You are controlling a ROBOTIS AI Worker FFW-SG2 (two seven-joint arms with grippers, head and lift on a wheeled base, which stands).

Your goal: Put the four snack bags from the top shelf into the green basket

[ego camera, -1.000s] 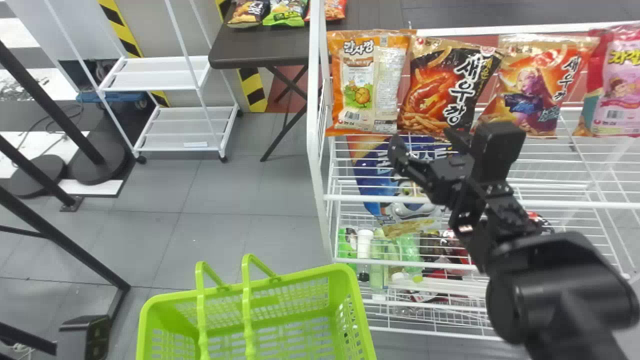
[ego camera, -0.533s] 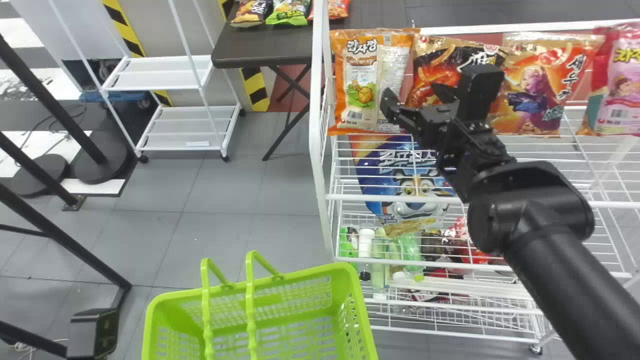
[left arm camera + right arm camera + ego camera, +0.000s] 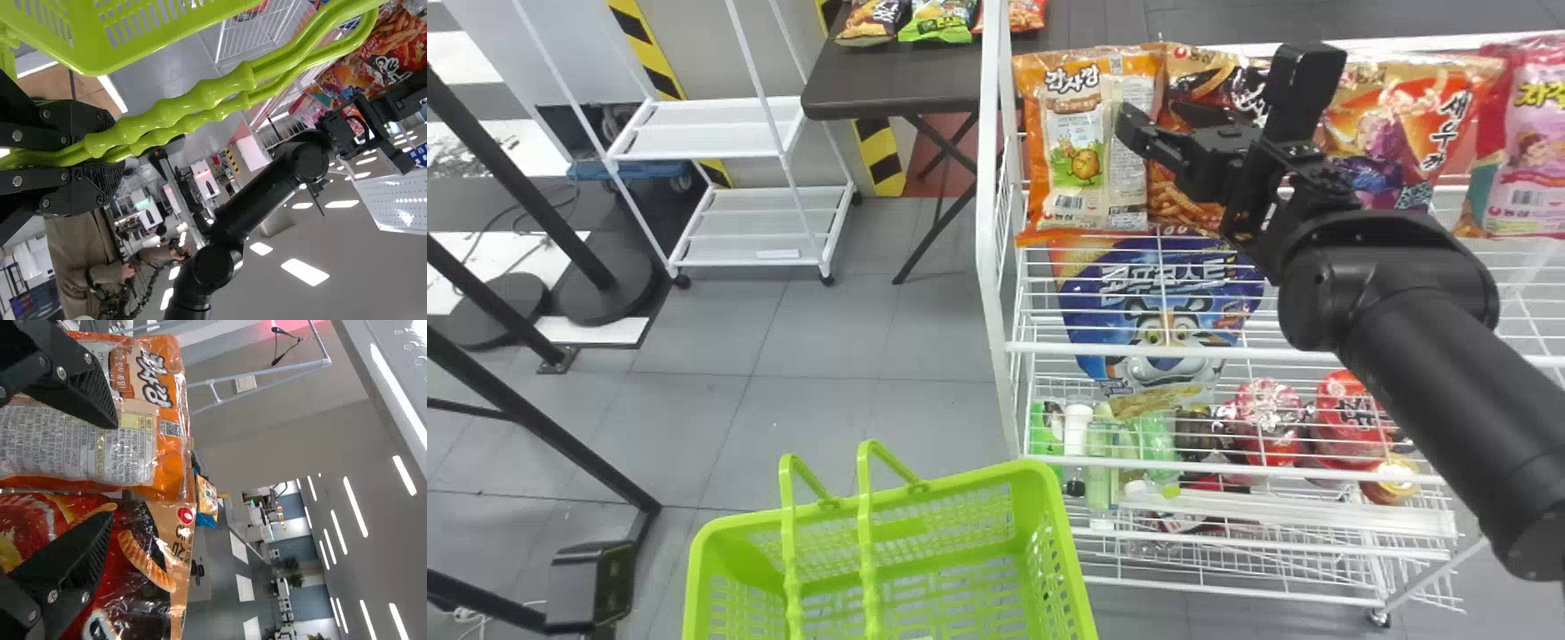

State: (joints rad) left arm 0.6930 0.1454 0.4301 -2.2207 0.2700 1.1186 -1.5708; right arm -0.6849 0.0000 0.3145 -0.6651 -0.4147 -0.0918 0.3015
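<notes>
Snack bags (image 3: 1085,164) risk a double grab: widely spread, empty right gripper (image 3: 112,470) spans two on top shelf (image 3: 1040,348) (left gripper (image 3: 107,153) clasps basket handles (image 3: 227,85)).

The basket (image 3: 951,484) is lime green, its sides gridded. From the left, the 1st bag (image 3: 1085,151) is orange and cream, the 2nd bag (image 3: 1183,196) red, black and gold, the 3rd bag (image 3: 1383,142) orange and purple, the 4th bag (image 3: 1529,169) pink.
</notes>
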